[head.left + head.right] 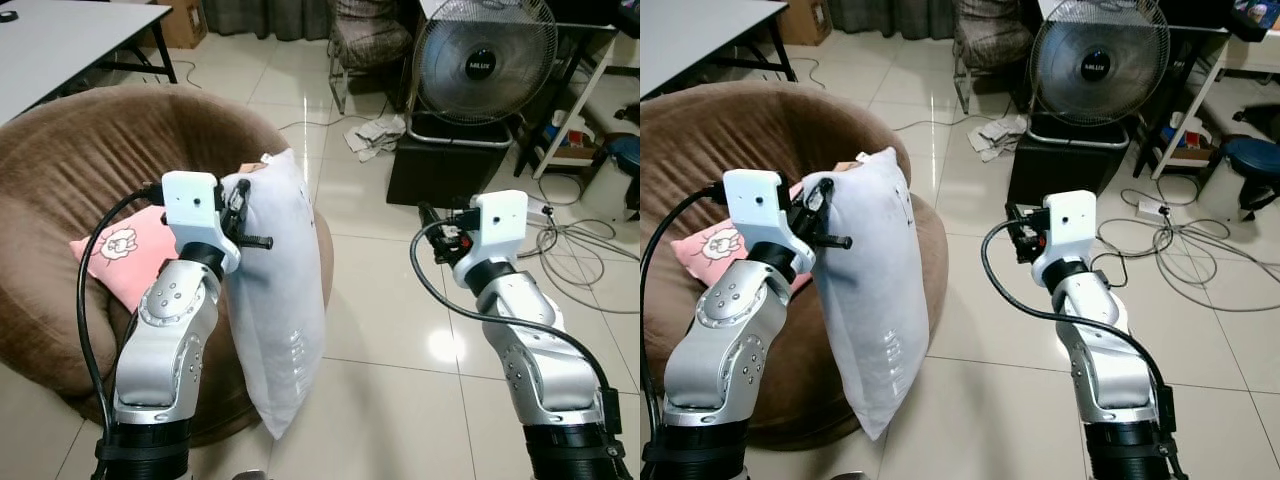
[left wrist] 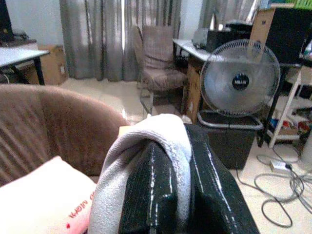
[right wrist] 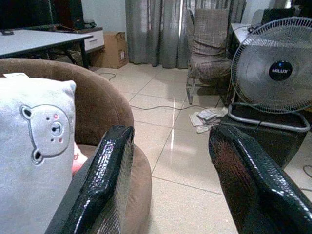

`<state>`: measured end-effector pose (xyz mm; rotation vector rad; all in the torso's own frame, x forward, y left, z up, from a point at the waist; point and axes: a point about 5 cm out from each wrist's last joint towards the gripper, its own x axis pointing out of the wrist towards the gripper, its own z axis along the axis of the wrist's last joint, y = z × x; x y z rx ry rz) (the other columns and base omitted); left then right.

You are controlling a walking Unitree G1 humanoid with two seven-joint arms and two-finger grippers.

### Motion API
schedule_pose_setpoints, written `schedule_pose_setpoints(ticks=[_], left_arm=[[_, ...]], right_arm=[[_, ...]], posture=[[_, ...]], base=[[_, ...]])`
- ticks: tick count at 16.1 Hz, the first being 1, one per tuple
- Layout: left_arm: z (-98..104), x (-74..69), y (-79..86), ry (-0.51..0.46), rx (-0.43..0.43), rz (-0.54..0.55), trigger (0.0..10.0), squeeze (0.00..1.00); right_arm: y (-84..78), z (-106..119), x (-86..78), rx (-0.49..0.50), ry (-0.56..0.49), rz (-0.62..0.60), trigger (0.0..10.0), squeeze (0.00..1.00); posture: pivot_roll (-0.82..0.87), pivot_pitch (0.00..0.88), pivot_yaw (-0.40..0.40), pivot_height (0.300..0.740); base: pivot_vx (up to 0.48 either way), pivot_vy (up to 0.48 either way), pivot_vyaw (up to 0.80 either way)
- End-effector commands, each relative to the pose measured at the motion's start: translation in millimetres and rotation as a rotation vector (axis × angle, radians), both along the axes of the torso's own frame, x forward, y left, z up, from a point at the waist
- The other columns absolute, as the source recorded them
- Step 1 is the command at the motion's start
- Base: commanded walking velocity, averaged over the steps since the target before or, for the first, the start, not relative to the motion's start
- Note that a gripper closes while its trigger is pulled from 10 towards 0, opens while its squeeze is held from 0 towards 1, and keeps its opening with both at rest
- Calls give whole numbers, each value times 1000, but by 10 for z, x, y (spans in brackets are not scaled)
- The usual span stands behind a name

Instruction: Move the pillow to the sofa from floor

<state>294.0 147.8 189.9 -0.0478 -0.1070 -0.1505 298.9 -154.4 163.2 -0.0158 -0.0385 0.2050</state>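
A pale grey pillow (image 1: 280, 300) with a bear face (image 3: 46, 129) hangs upright in the air beside the brown round sofa (image 1: 90, 150). My left gripper (image 1: 238, 205) is shut on its upper corner; the fabric bulges between the black fingers (image 2: 146, 195) in the left wrist view. The pillow's lower end dangles just above the tiled floor, next to the sofa's front rim. My right gripper (image 1: 432, 222) is open, held over the floor to the right of the pillow, nothing between its fingers (image 3: 105, 175).
A pink cushion (image 1: 125, 255) lies on the sofa seat. Behind stand a large fan (image 1: 485, 60) on a black box (image 1: 445, 165), a chair (image 1: 368, 40), crumpled cloth (image 1: 375, 135) and loose cables (image 1: 575, 240) on the floor. A white table (image 1: 60, 45) is at the back left.
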Motion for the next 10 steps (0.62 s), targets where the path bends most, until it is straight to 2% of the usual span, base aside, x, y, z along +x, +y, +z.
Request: schedule_pose_setpoints(ticks=[1,6,8,10], left_arm=[[93,-12,16,-57,2,6,10000,0],[98,37,0,-78,1,11,10000,0],[75,54,-12,-73,21,6,10000,0],[71,57,-29,-79,39,9,10000,0]], right_arm=[[6,18,29,7,7,-5,10000,0],[42,46,42,25,-4,3,10000,0],[41,37,41,-3,-5,5,10000,0],[42,37,46,-3,-5,2,10000,0]], posture=[[37,0,26,740],[21,0,31,740],[16,0,30,740],[15,0,29,740]], base=[[0,0,0],[0,0,0],[0,0,0],[0,0,588]])
